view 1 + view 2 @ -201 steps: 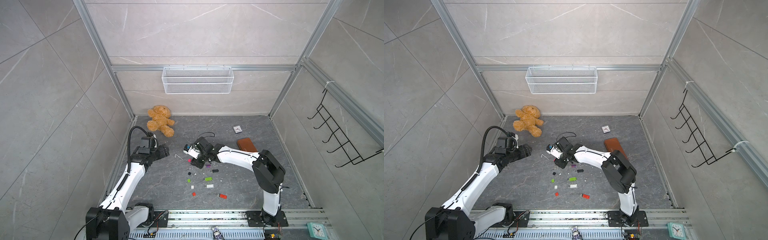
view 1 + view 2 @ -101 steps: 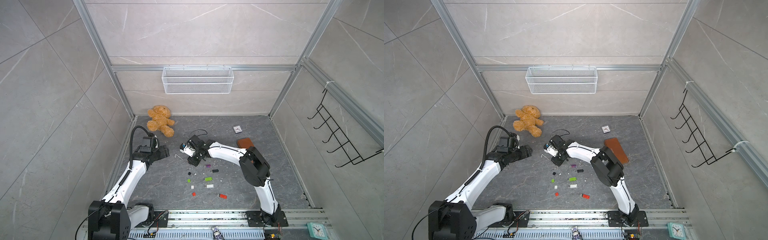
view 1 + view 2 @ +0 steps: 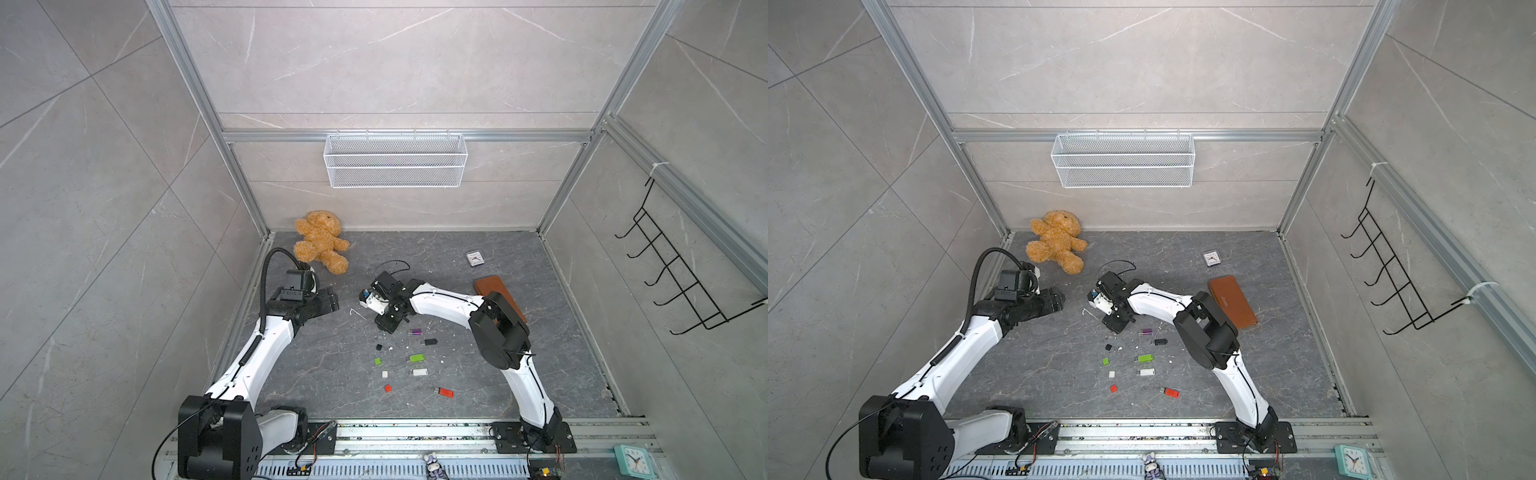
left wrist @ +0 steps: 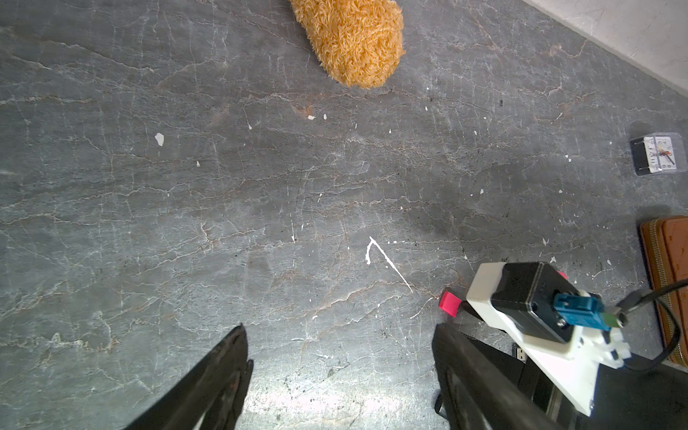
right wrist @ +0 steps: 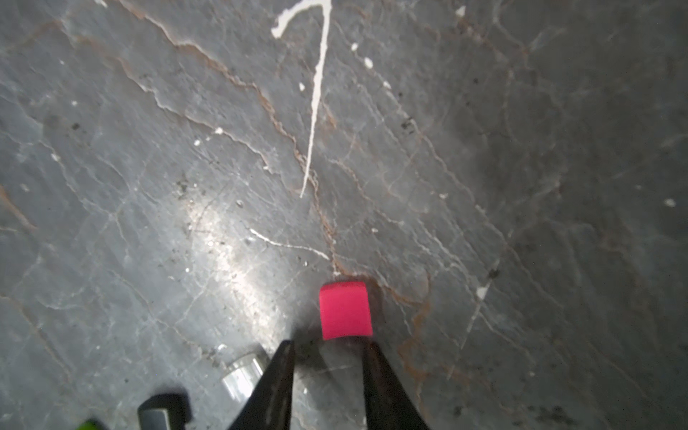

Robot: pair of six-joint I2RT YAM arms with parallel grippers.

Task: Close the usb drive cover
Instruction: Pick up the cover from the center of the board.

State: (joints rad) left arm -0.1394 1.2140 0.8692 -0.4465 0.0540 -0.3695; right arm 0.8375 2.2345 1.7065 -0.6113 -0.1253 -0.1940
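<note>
So here's where we're at. The right gripper [image 5: 328, 344] is tipped down at the dark stone floor [image 5: 149, 186] around the middle of the cell. Its two black fingers [image 5: 277, 383] stand a little way apart, with bare floor showing in the gap, so as far as we can see nothing is pinched between them.

The pink cap [image 5: 345, 311] looks to be lying on the floor right at the fingertips, just past them; it sits close against one tip and clear of the other, so we don't read it as a grip. In the left wrist view it pokes out beside the right arm's camera mount [image 4: 521, 298]; in both top views it's hidden under the gripper. A thin white streak [image 5: 316, 93] on the floor lies just beyond it. Next to the fingers we can make out a silver plug end [image 5: 244, 376] and a black bit [image 5: 163, 409]; both are too blurred to say more.

The left gripper [image 4: 338, 331] hovers over bare floor off to the side, jaws spread wide and holding nothing; the teddy bear [image 3: 320, 245] lies beyond it, near the back corner.

On the rail side of the right gripper the loose bits sit in two rough columns. One has the black cap [image 3: 378, 347], green cap [image 3: 377, 361], white cap [image 3: 385, 374] and red cap [image 3: 387, 388]. The other has the purple drive [image 3: 415, 331], black drive [image 3: 429, 341], green drive [image 3: 417, 357], white drive [image 3: 419, 372] and red drive [image 3: 444, 391]. Every drive lies apart from the caps.

A brown case [image 3: 492, 286] lies partly behind the right arm's elbow, and a small clock [image 3: 475, 258] lies near the back wall.
</note>
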